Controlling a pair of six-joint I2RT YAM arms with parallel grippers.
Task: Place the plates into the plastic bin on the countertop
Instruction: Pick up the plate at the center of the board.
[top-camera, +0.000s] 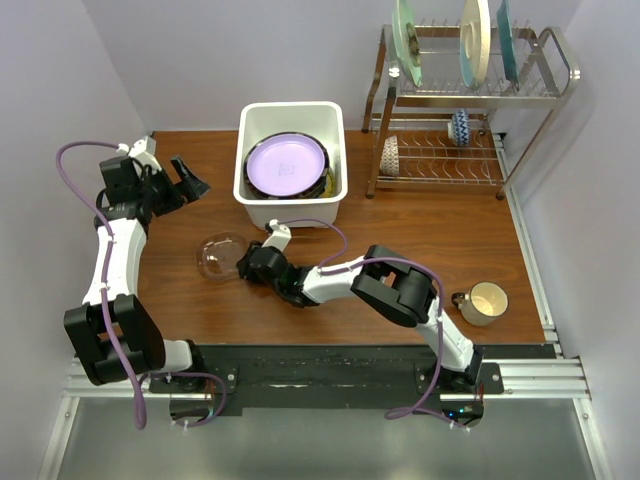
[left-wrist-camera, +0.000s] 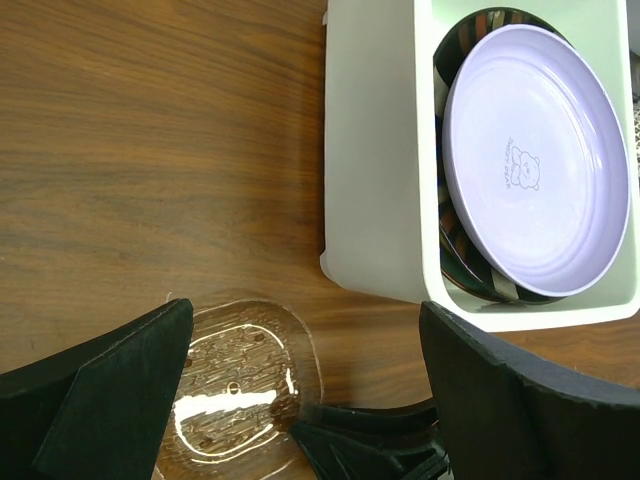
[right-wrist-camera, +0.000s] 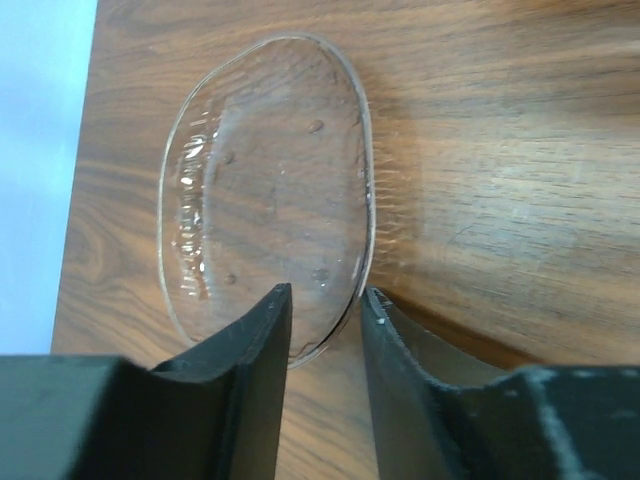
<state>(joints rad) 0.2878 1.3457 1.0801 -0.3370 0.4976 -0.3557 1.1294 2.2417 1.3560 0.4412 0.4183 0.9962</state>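
Reddish-brown wooden worktop (top-camera: 420, 240) fills the overhead view between pale lilac walls. The white plastic bin (top-camera: 290, 208) stands just beyond the right claw (top-camera: 243, 262) and off to the side of the left claw (top-camera: 192, 178). It holds a lilac plate (top-camera: 287, 165) lying flat on top of others. A clear glass plate (top-camera: 218, 253) lies on the wood at the right claw's tip. A wire rack (top-camera: 460, 165) and a cream mug (top-camera: 484, 303) stand well apart from both claws.

From the left wrist, the left claw hangs with its fingers spread wide and nothing between them. The bin is ahead and to one side. A black-rimmed striped plate (left-wrist-camera: 462, 270) shows under the lilac one.

From the right wrist, the glass plate lies ahead of the claw. Its fingers (right-wrist-camera: 255, 370) are drawn close together and straddle the near rim of the glass plate. Whether they actually pinch it I cannot tell.
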